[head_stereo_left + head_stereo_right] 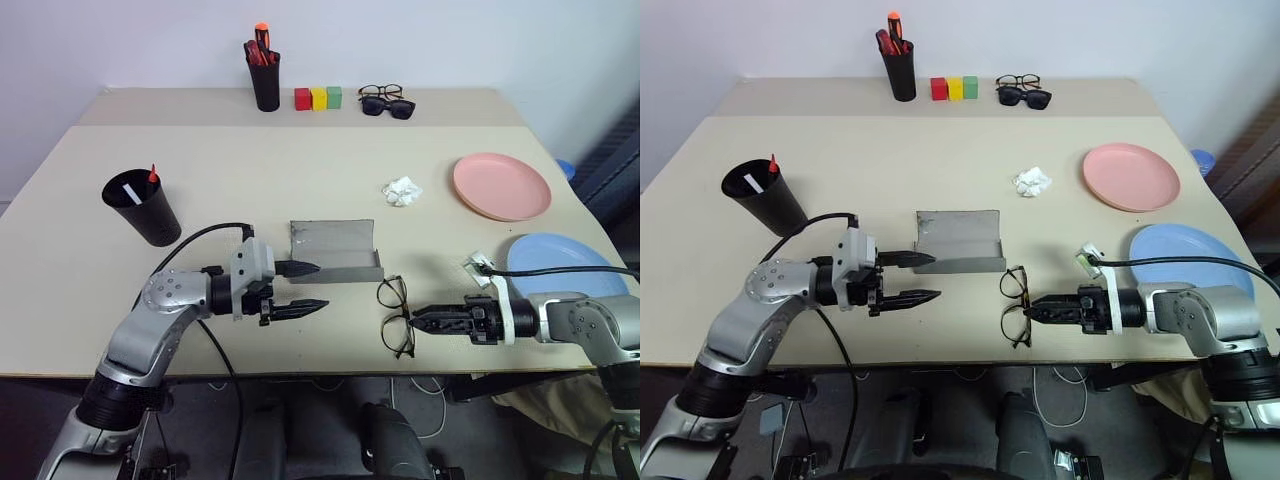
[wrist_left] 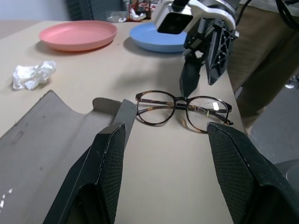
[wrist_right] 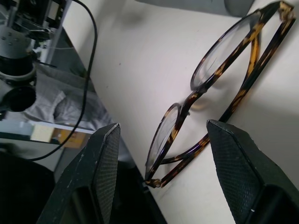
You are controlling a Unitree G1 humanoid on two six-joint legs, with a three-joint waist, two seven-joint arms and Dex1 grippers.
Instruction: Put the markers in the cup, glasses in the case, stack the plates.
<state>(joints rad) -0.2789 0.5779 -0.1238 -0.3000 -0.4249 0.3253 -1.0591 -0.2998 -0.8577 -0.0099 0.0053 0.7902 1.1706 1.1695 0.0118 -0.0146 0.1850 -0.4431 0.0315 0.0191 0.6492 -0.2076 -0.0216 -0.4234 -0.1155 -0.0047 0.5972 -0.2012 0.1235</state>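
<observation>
Two markers (image 1: 152,177) in cup (image 1: 143,208) | case (image 1: 335,252) open, empty | both tools released

Two head cameras look forward and down over the whole worktop (image 1: 300,170) from above. Each wrist camera sits low and close (along its own tool), both sharing the glasses (image 2: 182,108) near the front edge.

Both arms reach in from the sides, forearms roughly level, each pointing toward the other. The left gripper (image 1: 305,287) has its two black fingers (image 1: 298,268) parted, one above the other – nothing between them. The right gripper (image 1: 415,321) points left, slightly downward, its fingers (image 2: 189,84) apart and empty.
</observation>
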